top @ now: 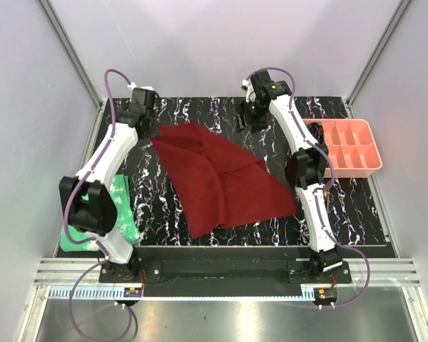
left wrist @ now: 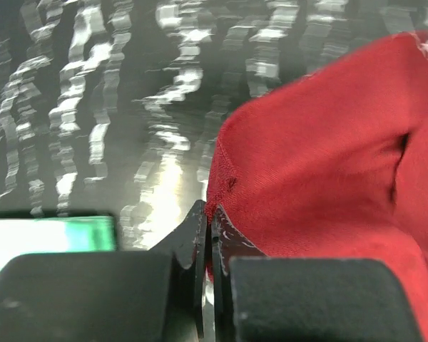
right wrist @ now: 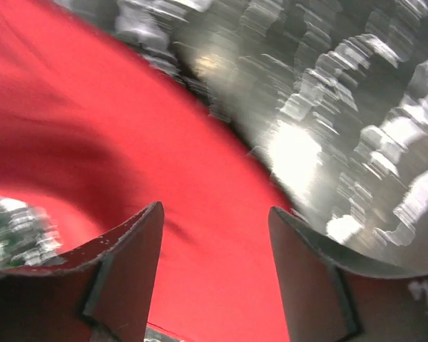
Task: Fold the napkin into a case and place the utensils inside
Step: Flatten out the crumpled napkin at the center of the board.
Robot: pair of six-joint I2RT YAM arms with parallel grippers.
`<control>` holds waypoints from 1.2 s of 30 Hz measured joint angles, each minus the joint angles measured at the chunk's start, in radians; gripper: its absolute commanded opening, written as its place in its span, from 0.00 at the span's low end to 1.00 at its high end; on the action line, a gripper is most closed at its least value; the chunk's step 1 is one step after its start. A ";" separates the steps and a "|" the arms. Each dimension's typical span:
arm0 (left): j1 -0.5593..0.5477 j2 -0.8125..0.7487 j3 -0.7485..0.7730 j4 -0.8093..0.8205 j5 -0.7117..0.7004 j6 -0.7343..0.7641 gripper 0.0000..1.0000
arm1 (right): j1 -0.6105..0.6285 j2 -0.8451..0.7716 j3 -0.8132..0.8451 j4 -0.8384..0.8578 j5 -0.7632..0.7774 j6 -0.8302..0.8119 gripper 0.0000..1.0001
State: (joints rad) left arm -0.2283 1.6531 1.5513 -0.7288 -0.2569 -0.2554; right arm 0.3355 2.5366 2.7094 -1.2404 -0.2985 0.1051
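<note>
A dark red cloth napkin (top: pixel 221 178) lies rumpled on a black, white-veined table (top: pixel 164 206). The left gripper (left wrist: pixel 208 214) pinches its far corner. The right gripper (right wrist: pixel 214 214) hangs above the cloth, jaws apart.

You will find no word, label, brand or number that can be read in any of the views. The pale blue strip (top: pixel 221 293) along the silver aluminium front rail (top: pixel 385 271) carries fine tick marks like a scale. Any figures on it are too small for you to make out.
</note>
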 measured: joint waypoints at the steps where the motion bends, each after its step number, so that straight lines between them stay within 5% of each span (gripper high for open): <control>1: 0.026 0.022 0.001 0.002 -0.019 0.000 0.39 | 0.001 0.000 -0.035 -0.011 0.057 0.002 0.71; 6: 0.092 0.065 0.079 -0.010 -0.061 0.000 0.86 | 0.056 -0.209 -0.453 0.078 0.232 -0.001 0.70; 7: 0.092 0.061 0.085 -0.007 -0.052 -0.003 0.86 | 0.080 -0.238 -0.505 0.098 0.249 0.000 0.70; 12: 0.034 -0.075 -0.089 0.055 0.067 -0.090 0.72 | 0.254 -0.327 -0.671 0.274 0.281 0.023 0.60; 14: -0.010 -0.171 -0.227 0.068 0.130 -0.137 0.51 | 0.301 -0.335 -0.717 0.356 0.274 0.031 0.54; 17: -0.075 -0.334 -0.447 0.100 0.223 -0.213 0.35 | 0.342 -0.327 -0.753 0.452 0.251 0.040 0.38; 24: -0.092 -0.547 -0.791 0.229 0.364 -0.372 0.24 | 0.378 -0.244 -0.689 0.554 0.249 0.045 0.46; 36: -0.112 -0.479 -0.929 0.397 0.439 -0.466 0.12 | 0.453 -0.131 -0.658 0.545 0.328 0.006 0.44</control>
State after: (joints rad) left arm -0.3401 1.1740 0.6220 -0.3313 0.1818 -0.7216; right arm 0.7887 2.4054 2.0518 -0.6952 0.0299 0.1116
